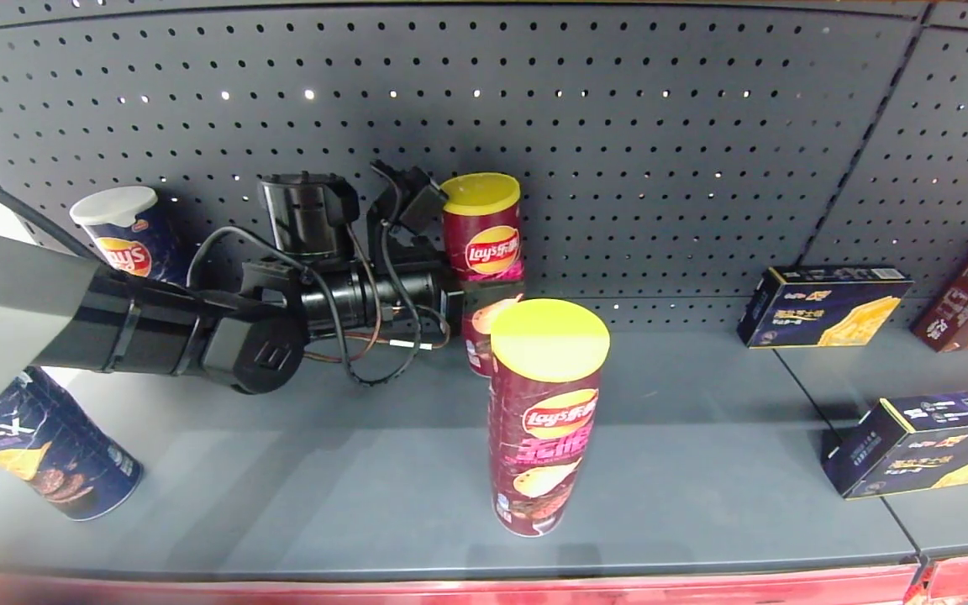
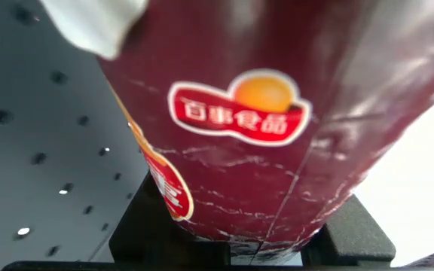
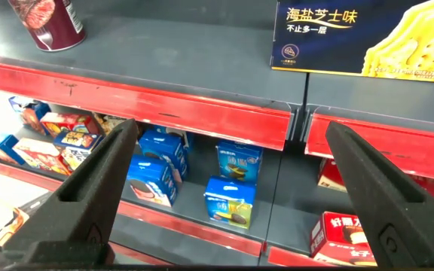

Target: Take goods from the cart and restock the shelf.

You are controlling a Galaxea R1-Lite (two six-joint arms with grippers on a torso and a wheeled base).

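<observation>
Item under handling: a maroon chip canister point(image 1: 481, 244) with a yellow lid, upright at the back of the shelf point(image 1: 324, 470), close to the pegboard wall point(image 1: 618, 126). Its base is partly hidden, so contact with the shelf cannot be confirmed.

The left end effector point(image 1: 476, 296) is clamped across the canister's mid-body. In the left wrist view the maroon wall point(image 2: 262, 113) sits between the dark fingers point(image 2: 353, 233).

Handling assessment: likely a light, thin-walled cardboard tube with a glossy wrap. It is stiff enough for a side grip, but it may dent under excess force and could slip. It is tall and narrow, hence easily tipped. Mid-body, as gripped now, is judged the soundest hold.

At 6 o'clock of the held item stands a second, matching canister point(image 1: 544, 420), near it. A release or withdrawal risks knocking it.

At 9 o'clock there is a blue canister with a white lid point(image 1: 127, 235) by the pegboard, and another blue canister point(image 1: 51, 454) toward the front edge. At 3 o'clock lie dark biscuit boxes point(image 1: 824, 307) point(image 1: 921, 441).

The right end effector point(image 3: 232, 128) hangs with its fingers wide apart and nothing held, facing the red shelf lip point(image 3: 202, 105), with blue packets point(image 3: 232, 199) on the tier below.
</observation>
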